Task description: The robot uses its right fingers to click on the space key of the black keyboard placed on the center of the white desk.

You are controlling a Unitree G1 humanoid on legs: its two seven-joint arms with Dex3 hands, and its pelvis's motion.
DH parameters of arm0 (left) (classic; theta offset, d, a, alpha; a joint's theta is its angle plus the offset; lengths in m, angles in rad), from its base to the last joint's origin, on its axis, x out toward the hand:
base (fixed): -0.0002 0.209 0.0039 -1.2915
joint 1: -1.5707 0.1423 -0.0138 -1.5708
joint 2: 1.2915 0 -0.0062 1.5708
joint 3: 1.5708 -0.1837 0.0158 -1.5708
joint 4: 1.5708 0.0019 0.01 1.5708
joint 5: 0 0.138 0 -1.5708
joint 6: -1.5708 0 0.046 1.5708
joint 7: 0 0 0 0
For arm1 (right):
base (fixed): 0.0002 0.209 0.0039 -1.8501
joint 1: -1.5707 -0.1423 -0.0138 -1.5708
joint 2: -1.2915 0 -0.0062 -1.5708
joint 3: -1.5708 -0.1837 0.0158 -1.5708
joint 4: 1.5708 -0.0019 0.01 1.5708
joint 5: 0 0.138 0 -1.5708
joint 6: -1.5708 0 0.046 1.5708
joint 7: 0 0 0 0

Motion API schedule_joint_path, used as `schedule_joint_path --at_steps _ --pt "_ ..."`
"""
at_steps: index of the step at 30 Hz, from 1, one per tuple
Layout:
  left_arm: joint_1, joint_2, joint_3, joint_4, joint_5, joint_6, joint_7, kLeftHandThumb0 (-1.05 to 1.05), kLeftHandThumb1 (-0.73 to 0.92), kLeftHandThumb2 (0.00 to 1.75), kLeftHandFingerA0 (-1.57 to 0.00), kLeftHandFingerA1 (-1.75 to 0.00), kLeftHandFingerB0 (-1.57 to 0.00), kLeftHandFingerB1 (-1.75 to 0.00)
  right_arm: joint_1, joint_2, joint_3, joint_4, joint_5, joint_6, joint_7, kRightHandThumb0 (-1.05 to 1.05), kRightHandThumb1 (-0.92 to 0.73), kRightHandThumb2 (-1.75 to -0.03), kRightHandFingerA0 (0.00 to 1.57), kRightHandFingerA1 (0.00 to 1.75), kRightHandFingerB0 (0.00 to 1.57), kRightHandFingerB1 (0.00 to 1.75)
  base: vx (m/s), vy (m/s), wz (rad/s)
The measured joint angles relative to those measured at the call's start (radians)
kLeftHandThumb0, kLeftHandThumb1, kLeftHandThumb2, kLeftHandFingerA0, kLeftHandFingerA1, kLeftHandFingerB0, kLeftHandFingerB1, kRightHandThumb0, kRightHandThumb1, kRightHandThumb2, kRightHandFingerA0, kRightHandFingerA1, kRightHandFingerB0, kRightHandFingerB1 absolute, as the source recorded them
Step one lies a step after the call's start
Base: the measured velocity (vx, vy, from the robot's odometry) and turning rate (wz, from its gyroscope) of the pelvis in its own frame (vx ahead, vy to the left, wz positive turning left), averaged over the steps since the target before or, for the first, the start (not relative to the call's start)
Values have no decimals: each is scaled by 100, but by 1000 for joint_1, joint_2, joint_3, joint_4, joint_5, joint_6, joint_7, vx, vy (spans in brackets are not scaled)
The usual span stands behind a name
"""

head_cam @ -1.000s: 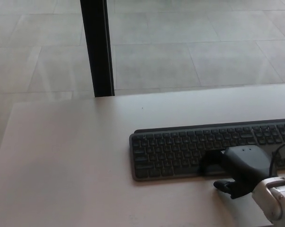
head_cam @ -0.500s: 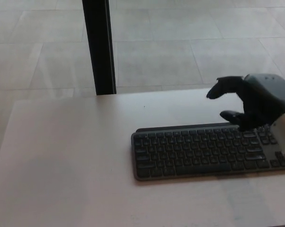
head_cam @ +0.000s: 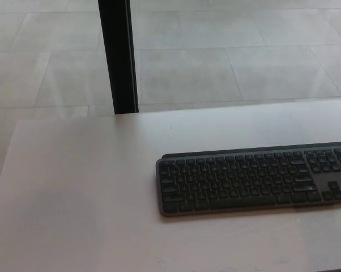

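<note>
On the white desk [head_cam: 91, 187], the flat black keyboard with dark grey keys [head_cam: 250, 178] lies to the right of the desk's middle, its long side running roughly parallel to the near desk edge. Its left end is fully visible; its right end runs out of the picture at the right border. The long space key [head_cam: 243, 200] sits in the keyboard's nearest row, close to the front edge of the housing. Nothing rests on it, and no object covers any key.

Neither robot hand appears in the head view, so the state of the left and right fingers cannot be told from this picture.

Left of the keyboard, the desk surface is bare and evenly lit. A small dark speck [head_cam: 171, 127] lies on the desk beyond the keyboard's far left corner, apart from the housing. Farther beyond the keyboard, at the far desk edge, a black upright post [head_cam: 118, 56] rises out of the top of the picture; its foot meets the desk edge to the left of the keyboard's left end. Behind the post and the desk, a floor of large pale grey tiles [head_cam: 216, 56] fills the upper part of the view. No object stands between the near desk edge and the keyboard's front row.
</note>
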Motion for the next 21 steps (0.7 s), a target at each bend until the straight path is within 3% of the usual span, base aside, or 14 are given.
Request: schedule_joint_path --at_steps 2,7,10,12,15,17,18,19,21 --pt "1 -1 0 0 0 0 0 -48 59 58 -92 -76 -74 -59 46 -15 -67 4 12 0 0 -37 -52 -69 95 170 78 60 0 0 0" --pt "0 -2 1 0 0 0 0 -49 59 58 -96 -75 -66 -57 163 -46 -234 42 41 1 -7 -47 -49 -72 97 168 79 67 0 0 0" --pt "0 -3 1 0 0 0 0 -52 60 58 -93 -80 -80 -62 228 -48 -325 85 60 1 -16 -42 -52 -71 108 146 78 65 0 0 0" --pt "1 -4 1 0 0 0 0 -51 60 58 -92 -74 -72 -57 277 -47 -393 123 75 1 -28 -39 -49 -73 96 146 77 67 0 0 0" --pt "1 -4 1 0 0 0 0 -51 60 58 -91 -76 -71 -58 340 -43 -490 188 102 1 -53 -47 -51 -66 82 114 77 69 0 0 0" --pt "2 -4 1 0 0 0 0 -50 60 58 -91 -77 -72 -59 379 -31 -555 238 123 1 -79 -47 -51 -67 82 109 75 69 0 0 0" --pt "3 -4 1 0 0 0 0 -50 61 58 -92 -79 -70 -59 390 -27 -576 257 130 1 -88 -42 -50 -68 84 112 75 68 0 0 0" --pt "4 -4 1 0 0 0 0 -49 61 58 -92 -79 -71 -59 401 -20 -599 279 139 1 -100 -38 -49 -73 90 129 74 71 0 0 0" --pt "4 -4 0 0 0 0 0 -49 60 58 -93 -82 -73 -59 426 1 -642 332 159 0 -130 -43 -48 -72 92 130 78 71 0 0 0"
